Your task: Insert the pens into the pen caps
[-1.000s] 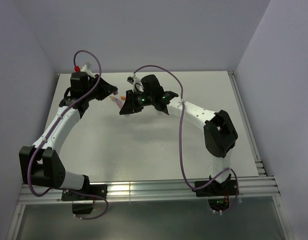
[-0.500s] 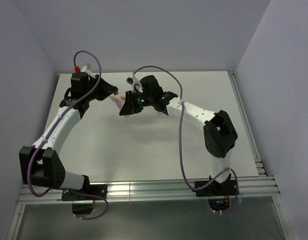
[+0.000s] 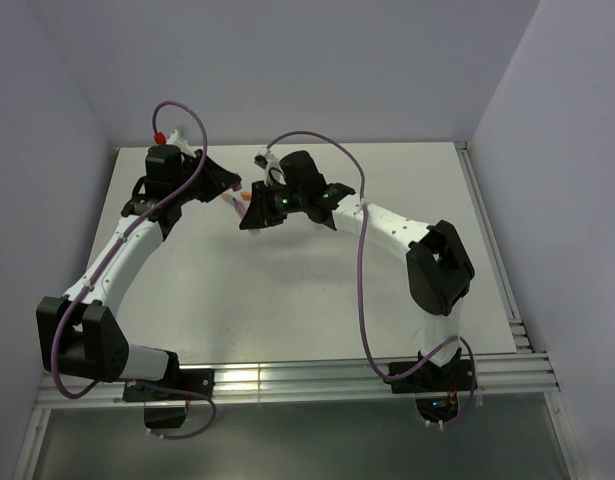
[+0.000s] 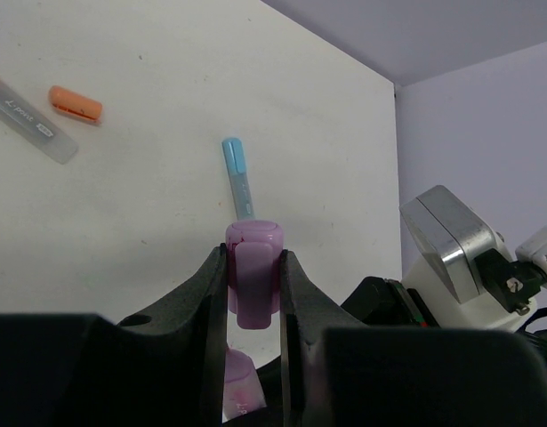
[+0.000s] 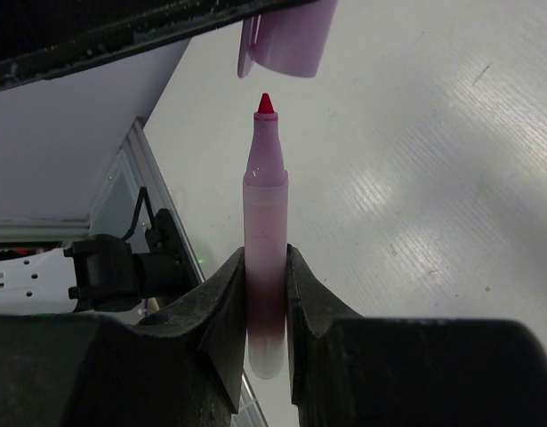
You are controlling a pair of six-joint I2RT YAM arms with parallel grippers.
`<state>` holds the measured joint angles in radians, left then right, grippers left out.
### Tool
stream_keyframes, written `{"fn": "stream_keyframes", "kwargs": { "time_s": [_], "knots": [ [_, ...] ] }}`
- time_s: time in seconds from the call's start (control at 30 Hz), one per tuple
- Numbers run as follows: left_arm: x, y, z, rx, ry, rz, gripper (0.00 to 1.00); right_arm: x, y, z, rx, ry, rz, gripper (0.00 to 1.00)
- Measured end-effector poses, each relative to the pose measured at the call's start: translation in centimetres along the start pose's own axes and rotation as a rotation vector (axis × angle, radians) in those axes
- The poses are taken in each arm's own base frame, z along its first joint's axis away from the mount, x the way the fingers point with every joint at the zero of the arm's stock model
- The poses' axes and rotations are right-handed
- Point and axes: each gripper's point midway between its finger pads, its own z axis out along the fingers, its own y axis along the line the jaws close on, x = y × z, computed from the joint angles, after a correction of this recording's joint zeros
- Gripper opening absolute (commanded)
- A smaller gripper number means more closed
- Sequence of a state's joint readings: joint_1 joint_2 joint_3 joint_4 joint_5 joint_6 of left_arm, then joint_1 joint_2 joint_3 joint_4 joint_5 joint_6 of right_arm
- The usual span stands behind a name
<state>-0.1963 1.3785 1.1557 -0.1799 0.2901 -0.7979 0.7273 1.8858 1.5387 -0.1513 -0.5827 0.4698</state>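
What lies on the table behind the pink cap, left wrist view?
A light blue pen directly behind; farther left, an orange cap and a clear pen. The pink cap covers the table nearer in.

A robotics lab cell: a white counter [image 3: 287,290] stood boxed in by plain lavender walls [image 3: 317,70], aluminium rails [image 3: 307,378] edging it.

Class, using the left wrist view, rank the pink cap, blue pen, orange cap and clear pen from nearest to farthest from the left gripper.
1. The pink cap: clamped in the left gripper.
2. The orange cap and the clear pen: away at the upper left, side by side; too close to call.
3. The blue pen: on the table well beyond the fingertips.
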Motion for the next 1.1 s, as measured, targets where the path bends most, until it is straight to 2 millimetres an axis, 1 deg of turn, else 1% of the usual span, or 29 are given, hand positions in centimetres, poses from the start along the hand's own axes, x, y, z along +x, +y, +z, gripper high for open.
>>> {"fn": "stream_keyframes", "kwargs": {
  "time_s": [0.27,0.53,0.9,1.1],
  "knots": [
    [0.1,-0.1,0.0,-0.003,-0.001,0.003,0.0,-1.0,-0.8,-0.7,0.019,-0.025,0.008,0.0],
    [0.1,0.0,0.1,-0.009,-0.003,0.002,0.0,-1.6,-1.0,-1.3,0.029,-0.045,0.011,0.0],
    [0.6,-0.4,0.1,-0.001,0.007,0.008,0.0,-1.7,-1.0,-1.5,0.029,-0.049,0.013,0.0],
    [1.2,-0.9,0.2,0.005,0.017,0.016,0.0,-1.7,-1.1,-1.6,0.033,-0.054,0.024,0.0]
  ]
}}
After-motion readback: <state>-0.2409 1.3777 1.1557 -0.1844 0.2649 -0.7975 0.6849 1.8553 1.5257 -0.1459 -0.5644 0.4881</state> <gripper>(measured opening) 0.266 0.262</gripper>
